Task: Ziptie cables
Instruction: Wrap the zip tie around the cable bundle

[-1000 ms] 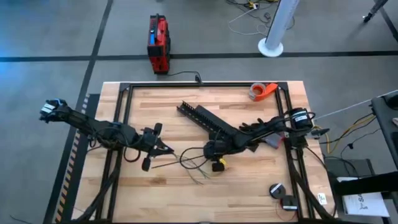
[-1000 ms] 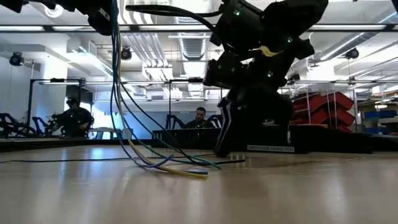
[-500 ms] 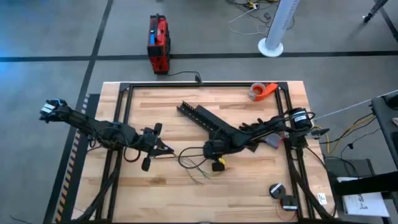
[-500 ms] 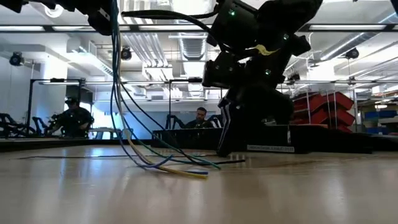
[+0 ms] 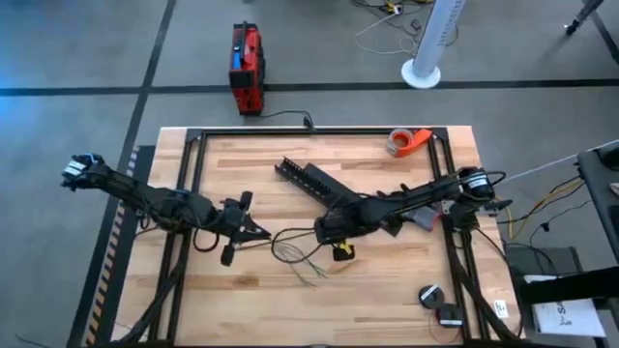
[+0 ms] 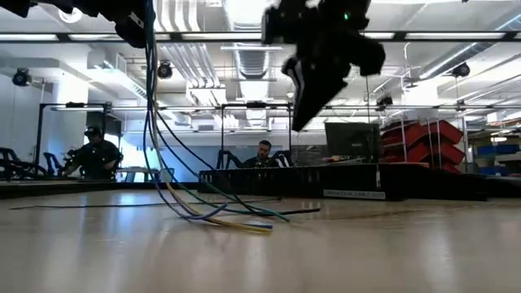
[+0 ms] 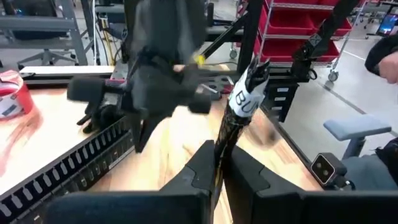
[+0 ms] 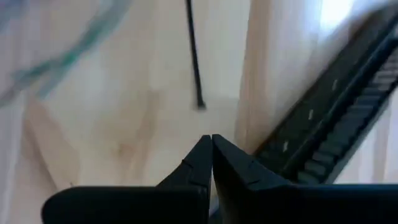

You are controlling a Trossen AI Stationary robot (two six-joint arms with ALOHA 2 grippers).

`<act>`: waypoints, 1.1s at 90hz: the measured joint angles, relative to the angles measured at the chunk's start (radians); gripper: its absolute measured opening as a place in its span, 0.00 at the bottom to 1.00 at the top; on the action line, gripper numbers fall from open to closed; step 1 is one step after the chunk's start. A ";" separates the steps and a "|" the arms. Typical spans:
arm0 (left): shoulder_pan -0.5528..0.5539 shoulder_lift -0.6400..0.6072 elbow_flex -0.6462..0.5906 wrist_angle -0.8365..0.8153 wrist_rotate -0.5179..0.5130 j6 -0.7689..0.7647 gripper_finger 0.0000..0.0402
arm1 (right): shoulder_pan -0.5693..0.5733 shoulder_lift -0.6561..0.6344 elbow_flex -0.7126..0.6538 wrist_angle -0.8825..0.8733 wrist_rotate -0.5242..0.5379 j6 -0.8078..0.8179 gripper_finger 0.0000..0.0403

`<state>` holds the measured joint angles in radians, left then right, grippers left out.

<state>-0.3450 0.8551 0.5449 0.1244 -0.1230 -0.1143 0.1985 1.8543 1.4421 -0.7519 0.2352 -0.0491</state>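
The cables (image 5: 290, 253), thin green, blue-grey and dark wires, loop across the middle of the table. In the low view they hang as a bunch (image 6: 155, 122) from my left gripper (image 5: 259, 233), which is shut on them left of centre. My right gripper (image 5: 322, 233) hovers shut just right of the loop, raised off the table (image 6: 301, 106), with nothing between its fingers (image 8: 211, 146). A thin black strip (image 8: 194, 56) lies flat on the wood below it. My left gripper pinches the bunch of cables (image 6: 151, 49) between its two fingers, high above the table. The fingers point roughly level toward the table's right edge. The cables hang slack below the hold, and their free ends (image 6: 244, 224) lie on the wood.
Two long black slotted rails (image 5: 319, 186) lie slanting from the table's centre toward its far edge, close to the right arm. A roll of tape (image 5: 408, 142) sits at the far right, small round parts (image 5: 435, 304) at the near right. A red box (image 5: 247, 68) stands on the floor beyond.
My right gripper has lifted from the table top, where it stood a second ago, and now hangs well above it, still shut. The cable loop on the table has shifted slightly toward the left. The hanging bunch has stayed put.
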 joint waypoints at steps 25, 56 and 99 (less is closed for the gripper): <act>-0.001 0.001 0.000 0.000 0.001 -0.012 0.02 | -0.012 0.014 -0.165 0.300 -0.008 0.030 0.05; -0.001 0.002 0.000 0.003 0.002 -0.014 0.02 | -0.100 0.063 -0.330 0.586 -0.132 0.103 0.29; -0.001 0.002 0.000 0.000 0.003 -0.014 0.02 | -0.126 0.095 -0.355 0.600 -0.161 0.064 0.06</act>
<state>-0.3462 0.8570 0.5449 0.1246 -0.1201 -0.1287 0.0722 1.9491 1.0866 -0.1522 0.0741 0.0145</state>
